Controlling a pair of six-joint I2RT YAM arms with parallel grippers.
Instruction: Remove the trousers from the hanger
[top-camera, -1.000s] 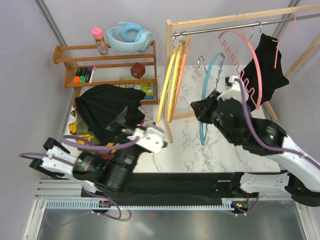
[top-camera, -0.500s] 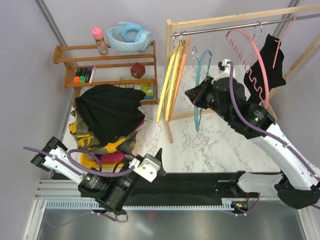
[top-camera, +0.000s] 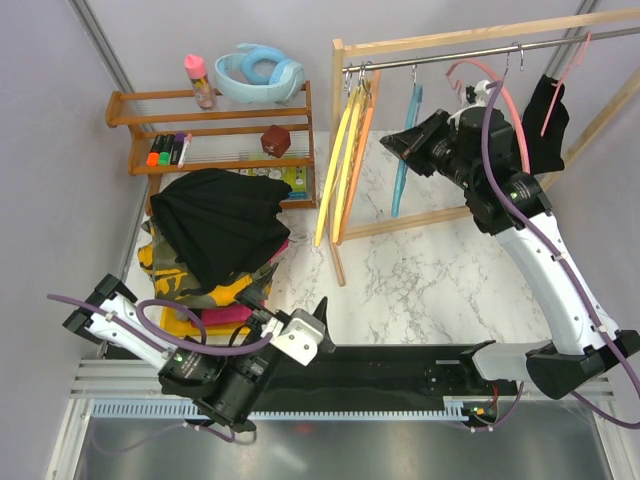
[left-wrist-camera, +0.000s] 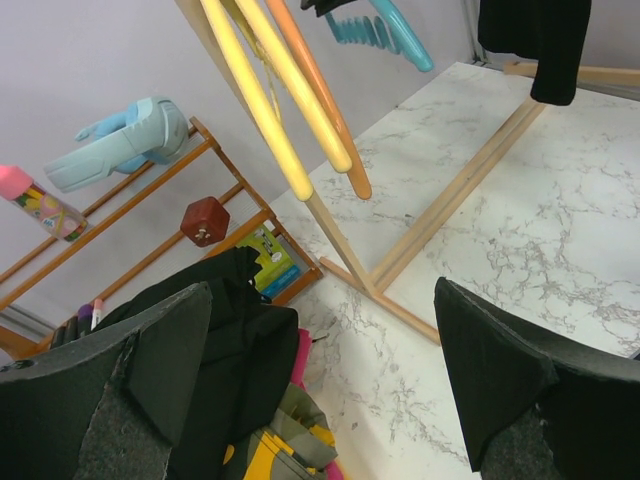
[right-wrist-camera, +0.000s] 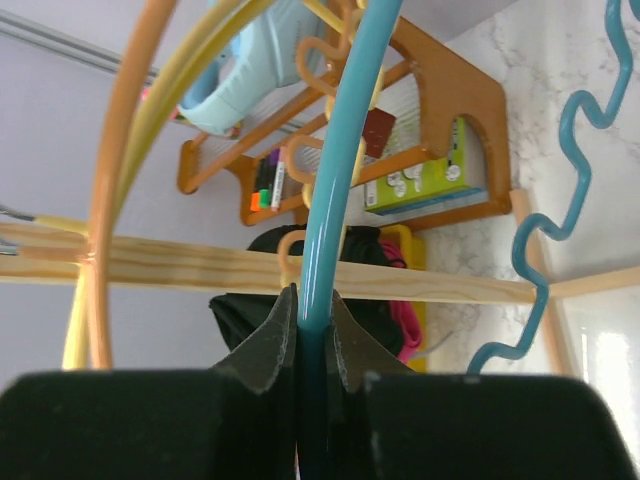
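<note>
The right gripper (right-wrist-camera: 308, 322) is clamped on the blue hanger (right-wrist-camera: 345, 150), its jaws pinched tight round the thin rod. It is raised high, close under the rail (top-camera: 450, 55); the hanger (top-camera: 402, 175) carries no cloth and hangs down over the far part of the table (top-camera: 430, 280). Just right of the gripper (top-camera: 412, 140) a black pair (top-camera: 545, 110) hangs at the rail's right end by a pink hanger (top-camera: 565, 72) (whether it is clipped or only draped I cannot tell).

The left gripper (left-wrist-camera: 322, 290) is spread wide and holds nothing. It sits high over the table's near edge, left of centre (top-camera: 290, 305), pointing toward the far side.

Just beyond it, along the left edge, the other trousers (top-camera: 215, 220) lie in a heap: black on top, camouflage and magenta under it. Yellow and orange hangers (top-camera: 338, 170) hang bare at the rail's left end. A wooden shelf (top-camera: 220, 130) stands at the far left corner.
</note>
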